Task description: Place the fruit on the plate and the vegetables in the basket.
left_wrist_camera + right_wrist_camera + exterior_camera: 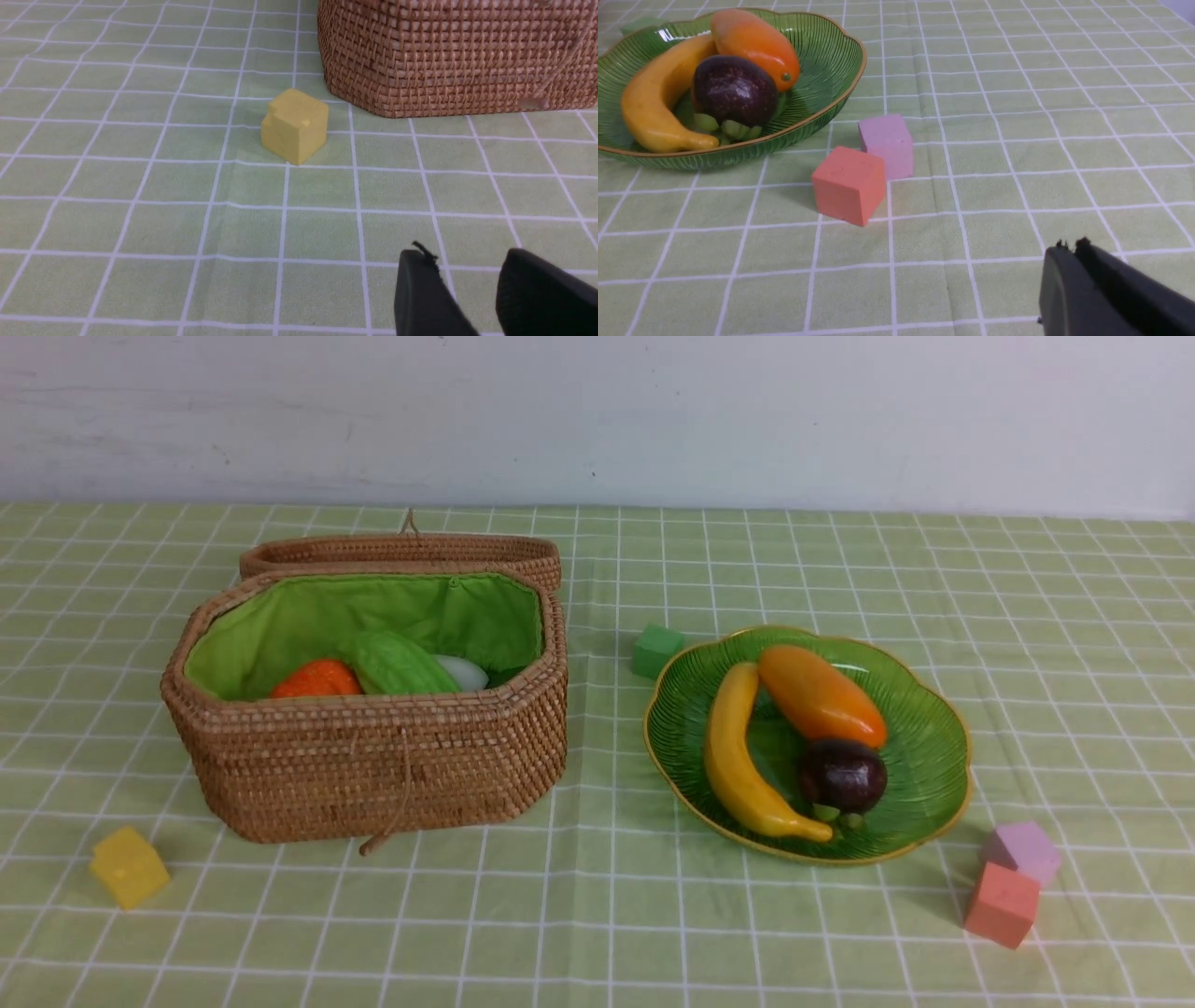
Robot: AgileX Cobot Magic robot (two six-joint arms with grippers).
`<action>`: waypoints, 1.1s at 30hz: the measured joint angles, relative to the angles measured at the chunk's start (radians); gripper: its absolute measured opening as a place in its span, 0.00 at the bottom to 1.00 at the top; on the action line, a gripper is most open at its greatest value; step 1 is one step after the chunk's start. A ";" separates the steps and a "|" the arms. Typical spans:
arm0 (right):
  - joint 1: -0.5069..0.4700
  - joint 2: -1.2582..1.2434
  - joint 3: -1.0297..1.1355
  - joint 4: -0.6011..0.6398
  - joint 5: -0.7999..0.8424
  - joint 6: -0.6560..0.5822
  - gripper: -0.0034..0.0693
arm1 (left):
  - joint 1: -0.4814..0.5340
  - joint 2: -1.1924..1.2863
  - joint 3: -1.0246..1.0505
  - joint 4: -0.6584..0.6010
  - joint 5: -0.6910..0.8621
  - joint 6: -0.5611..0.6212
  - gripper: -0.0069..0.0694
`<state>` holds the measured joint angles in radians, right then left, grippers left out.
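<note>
Front view, left to right: yellow cube [129,866], basket [373,765] holding pumpkin [316,680], gourd [400,663] and radish [461,672], then plate [920,803] with banana [738,756], mango [820,695] and mangosteen [842,775]; no readable writing. Only wrist views show the grippers: left gripper [467,263] jaws apart and empty, right gripper [1070,246] closed, empty, near the pink cube [850,183] and purple cube [887,142].

Three fruits [822,695] on one plate [934,775]; perhaps three vegetables [397,663] in one basket [373,765]; four cubes [129,866].
</note>
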<state>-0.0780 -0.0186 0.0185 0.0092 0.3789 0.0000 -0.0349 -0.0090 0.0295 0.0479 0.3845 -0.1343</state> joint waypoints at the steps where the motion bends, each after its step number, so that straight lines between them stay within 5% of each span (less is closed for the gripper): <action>1: 0.000 0.000 0.000 0.000 0.000 0.000 0.09 | 0.000 0.000 0.000 0.000 0.000 0.000 0.40; 33: 0.000 0.000 0.000 0.000 -0.001 0.000 0.14 | 0.000 0.000 0.000 0.000 0.000 0.000 0.40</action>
<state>-0.0780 -0.0186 0.0185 0.0092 0.3779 0.0000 -0.0349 -0.0090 0.0295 0.0479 0.3845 -0.1343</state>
